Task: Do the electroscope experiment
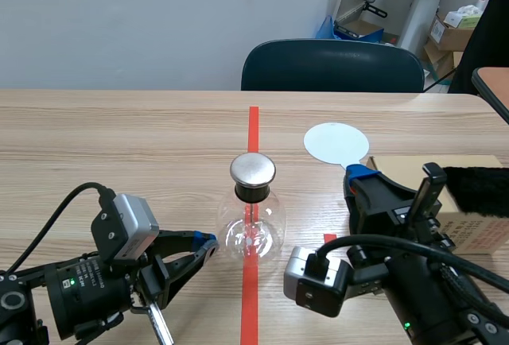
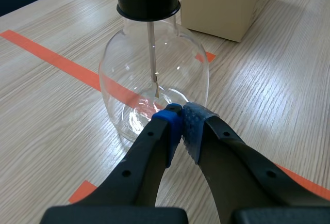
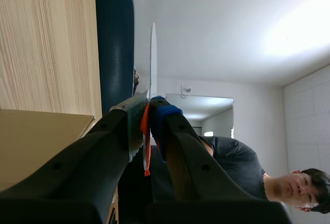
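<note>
Beside the electroscope flask (image 2: 129,79), the left gripper (image 2: 181,111) sat clenched empty; a nudge could topple it. The right gripper (image 3: 149,108) pinched a white disc (image 1: 336,142), liable to slip.

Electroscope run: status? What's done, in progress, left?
Done: the right hand is shut on the thin white round disc. In hand: the disc is held apart from the clear glass flask with the metal cap; the left hand is shut, empty, at the flask's base. Left: bring the disc to the cap. Whether it was rubbed on the black fur cannot be told.
</note>
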